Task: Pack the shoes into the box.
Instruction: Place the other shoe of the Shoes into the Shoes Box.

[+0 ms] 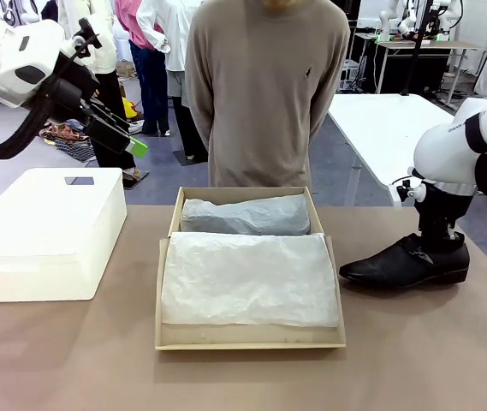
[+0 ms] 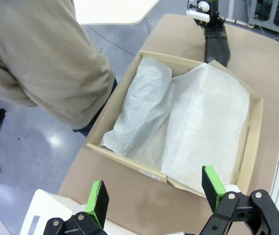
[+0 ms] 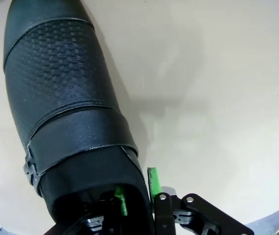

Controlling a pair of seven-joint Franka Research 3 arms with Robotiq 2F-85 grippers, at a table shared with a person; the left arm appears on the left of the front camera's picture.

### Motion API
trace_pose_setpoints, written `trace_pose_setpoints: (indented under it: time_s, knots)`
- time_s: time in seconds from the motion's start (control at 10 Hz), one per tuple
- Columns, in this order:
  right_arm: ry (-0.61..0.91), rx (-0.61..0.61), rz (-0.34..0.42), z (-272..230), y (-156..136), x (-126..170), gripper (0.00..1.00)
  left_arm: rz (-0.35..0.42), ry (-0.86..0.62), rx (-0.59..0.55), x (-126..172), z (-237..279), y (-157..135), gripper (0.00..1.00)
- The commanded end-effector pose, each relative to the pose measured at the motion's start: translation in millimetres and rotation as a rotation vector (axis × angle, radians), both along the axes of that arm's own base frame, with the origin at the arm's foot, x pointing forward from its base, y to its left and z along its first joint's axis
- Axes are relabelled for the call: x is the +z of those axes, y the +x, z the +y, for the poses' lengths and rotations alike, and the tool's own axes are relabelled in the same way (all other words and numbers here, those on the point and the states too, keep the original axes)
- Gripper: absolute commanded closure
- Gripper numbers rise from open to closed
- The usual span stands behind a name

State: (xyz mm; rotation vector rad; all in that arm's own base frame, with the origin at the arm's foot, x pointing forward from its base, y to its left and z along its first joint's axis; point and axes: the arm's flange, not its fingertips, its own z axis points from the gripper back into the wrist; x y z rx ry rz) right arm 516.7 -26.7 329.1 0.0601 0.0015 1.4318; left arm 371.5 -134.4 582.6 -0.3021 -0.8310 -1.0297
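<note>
The table (image 1: pixel 414 351) ran along the bottom of the front view. At its centre sat the open box (image 1: pixel 164 282), the near part covered by flat white tissue (image 1: pixel 243 278). A greyer crumpled wad (image 1: pixel 243 216) lay along the far part.

Right of the box, just beside its right wall but apart from it, a shoe (image 1: pixel 406 264) rested on its sole on the table. Its toe pointed toward the box and its heel toward the right edge of the frame. The right gripper (image 3: pixel 137 188) came straight down onto the heel end. In the right wrist view one green pad (image 3: pixel 121 199) was inside the shoe's opening and the other (image 3: pixel 152 178) outside, with the side wall of the collar between them. The jaws stood narrow, and whether they already pinched the wall I could not tell.

At the left of the front view a white bin (image 1: pixel 46 231) stood on the table, well apart from the shoe. Above it, in the upper left, the left gripper (image 2: pixel 155 190) hung in the air with its jaws spread wide and nothing between them. In its wrist view the box lay below and ahead of it.

A person (image 1: pixel 264 94) stood at the far side, top centre, behind the box.
</note>
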Motion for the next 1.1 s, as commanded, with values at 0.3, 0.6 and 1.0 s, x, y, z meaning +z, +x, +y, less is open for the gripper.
trace_pose_setpoints:
  time_s: [0.3, 0.6, 1.0]
  knots:
    - [0.051, -0.002, 0.02, -7, -3, 12, 1.0, -0.002, -0.016, -0.021, -2, 2, 1, 0.0]
    - [0.07, -0.058, 0.023, -13, -3, 33, 1.0, -0.002, -0.016, -0.021, -2, 2, 1, 0.0]
    - [0.044, -0.167, 0.034, -21, 0, 85, 1.0, -0.002, -0.016, -0.021, -2, 2, 1, 0.0]
